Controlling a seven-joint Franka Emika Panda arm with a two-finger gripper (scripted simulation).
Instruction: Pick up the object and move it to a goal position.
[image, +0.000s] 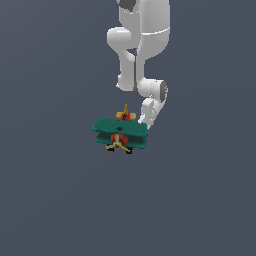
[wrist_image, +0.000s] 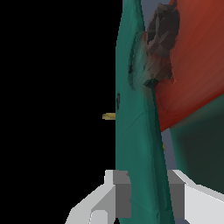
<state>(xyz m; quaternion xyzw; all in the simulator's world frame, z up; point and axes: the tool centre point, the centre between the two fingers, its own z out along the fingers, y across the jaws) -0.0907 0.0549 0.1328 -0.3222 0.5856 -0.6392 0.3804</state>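
Observation:
The object, a toy biplane (image: 120, 133) with two teal-green wings, a red body, a yellow propeller and a yellow tail, shows in the middle of the exterior view, nose toward the camera. The arm's white hand (image: 150, 113) comes down just behind its right wingtip, and the fingertips are hidden there. In the wrist view a teal wing (wrist_image: 140, 131) runs edge-on between the two grey finger pads (wrist_image: 123, 194). My gripper (wrist_image: 149, 197) is shut on that wing. The red body (wrist_image: 197, 57) fills the area beyond it. Whether the plane rests on the floor or hangs above it cannot be told.
A flat dark grey-blue floor (image: 50, 200) fills the exterior view. The white arm (image: 142, 45) reaches down from the top of that view. One half of the wrist view is black.

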